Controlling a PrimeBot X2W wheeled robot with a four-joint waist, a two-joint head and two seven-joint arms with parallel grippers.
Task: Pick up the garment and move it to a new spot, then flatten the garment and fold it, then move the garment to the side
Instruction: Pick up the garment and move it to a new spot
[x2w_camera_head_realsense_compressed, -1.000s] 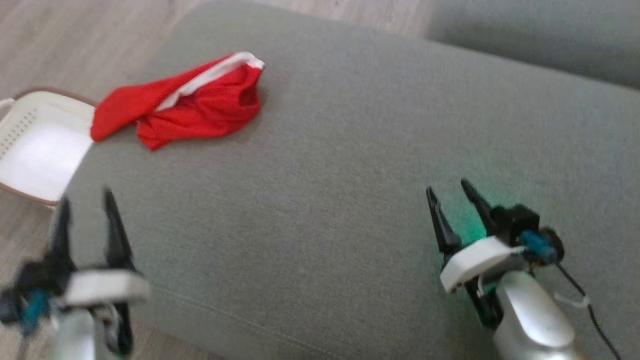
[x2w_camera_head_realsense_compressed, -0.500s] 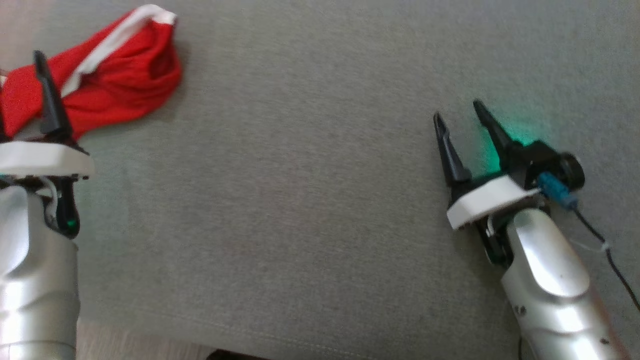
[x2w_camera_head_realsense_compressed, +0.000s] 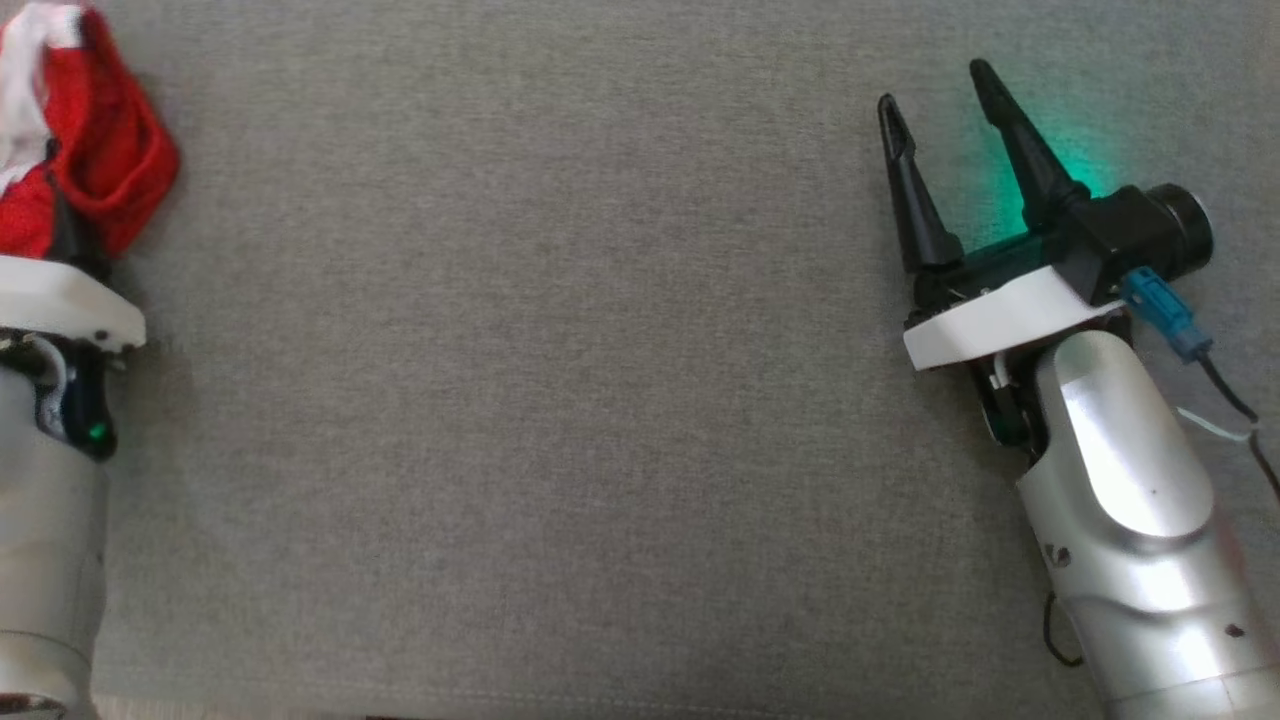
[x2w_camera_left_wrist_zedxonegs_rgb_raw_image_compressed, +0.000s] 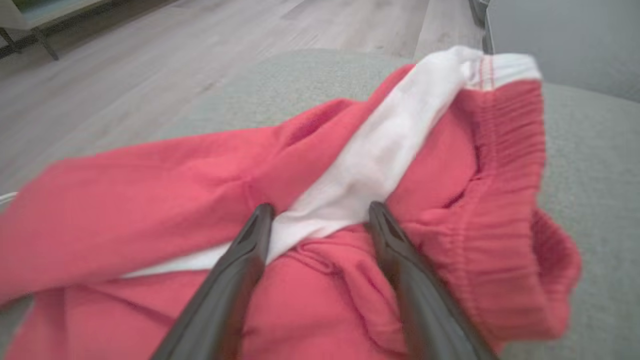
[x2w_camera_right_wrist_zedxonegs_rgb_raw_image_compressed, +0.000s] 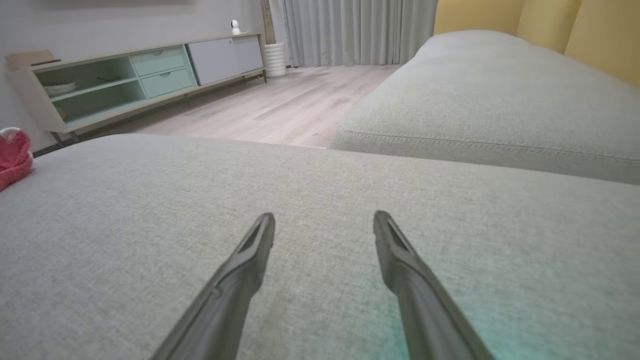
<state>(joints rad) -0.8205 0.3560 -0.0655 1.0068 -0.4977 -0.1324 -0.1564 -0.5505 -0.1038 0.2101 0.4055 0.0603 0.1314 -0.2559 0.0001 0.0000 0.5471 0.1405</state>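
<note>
Your left gripper (x2w_camera_left_wrist_zedxonegs_rgb_raw_image_compressed: 320, 212): fingers apart at garment (x2w_camera_left_wrist_zedxonegs_rgb_raw_image_compressed: 150, 190) | its long axis crosswise, waistband end right | right gripper (x2w_camera_head_realsense_compressed: 932, 85): apart, well right of garment.

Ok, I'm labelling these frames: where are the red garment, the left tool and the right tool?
red garment (x2w_camera_left_wrist_zedxonegs_rgb_raw_image_compressed: 150, 190): left wrist view, on the red fabric left of its white band.
left tool (x2w_camera_left_wrist_zedxonegs_rgb_raw_image_compressed: 320, 206): left wrist view, midway between its fingertips.
right tool (x2w_camera_head_realsense_compressed: 932, 83): head view, midway between its fingertips.

Clear run across the cushion (x2w_camera_head_realsense_compressed: 560, 400)
Only the garment (x2w_camera_head_realsense_compressed: 110, 150) bunches at its left edge; bare fabric elsewhere.
</note>
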